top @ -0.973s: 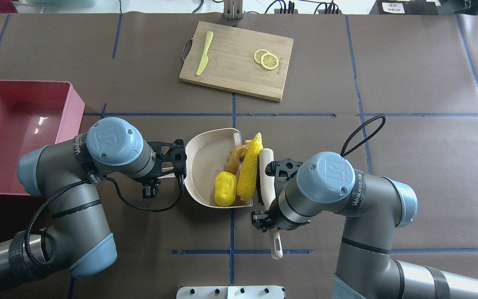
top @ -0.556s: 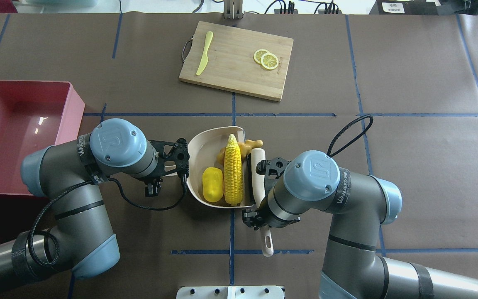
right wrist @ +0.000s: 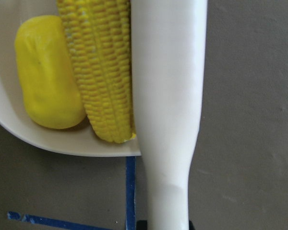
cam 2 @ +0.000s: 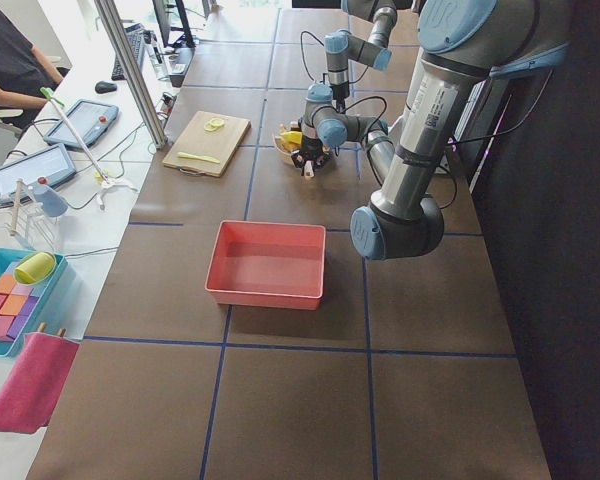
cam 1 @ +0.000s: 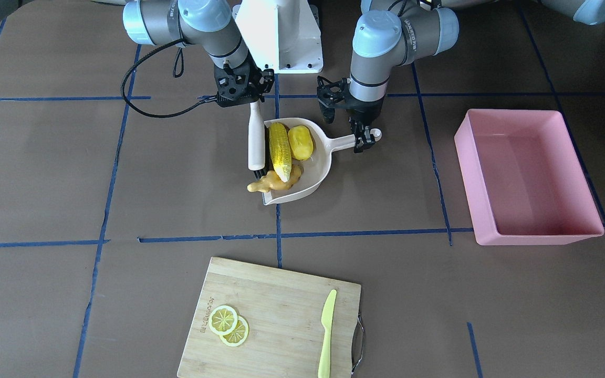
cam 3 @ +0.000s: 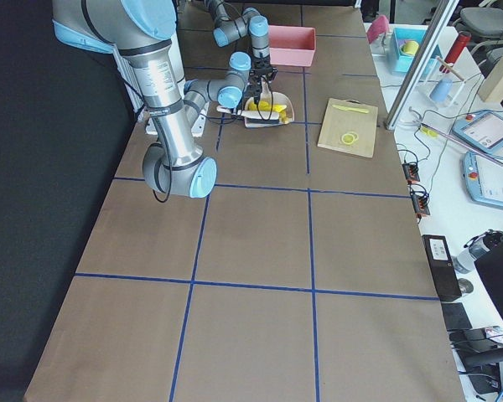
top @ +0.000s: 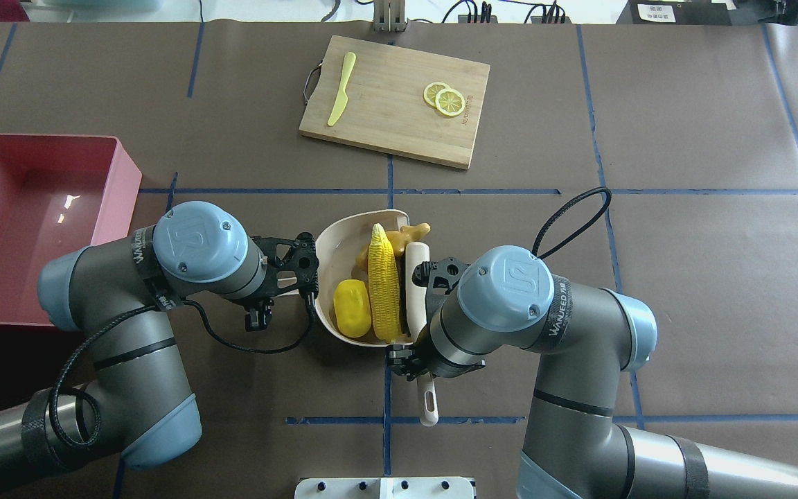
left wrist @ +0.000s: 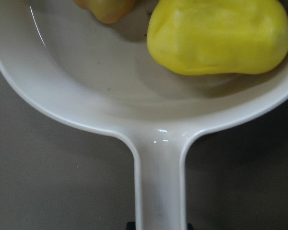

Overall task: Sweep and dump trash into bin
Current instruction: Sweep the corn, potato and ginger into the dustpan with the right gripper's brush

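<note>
The beige dustpan (top: pixel 333 246) lies mid-table. In it are the corn cob (top: pixel 385 284) and the yellow potato lump (top: pixel 352 308). The tan ginger root (top: pixel 406 235) lies at its open lip, partly outside (cam 1: pixel 260 185). My left gripper (top: pixel 295 281) is shut on the dustpan handle (left wrist: pixel 158 191). My right gripper (top: pixel 418 346) is shut on a white brush (top: pixel 414 291), which lies pressed along the corn (right wrist: pixel 103 72). The pink bin (top: pixel 122 180) stands empty at the far left, apart from both arms.
A wooden cutting board (top: pixel 395 132) at the back holds two lemon slices (top: pixel 444 99) and a yellow-green knife (top: pixel 341 89). The robot base (cam 1: pixel 281 31) stands between the arms. Blue tape lines cross the brown table cover.
My right arm has swept the brush to the left, pushing the corn and potato deeper into the dustpan. The ginger shifted a little left too. The left arm barely moved.
</note>
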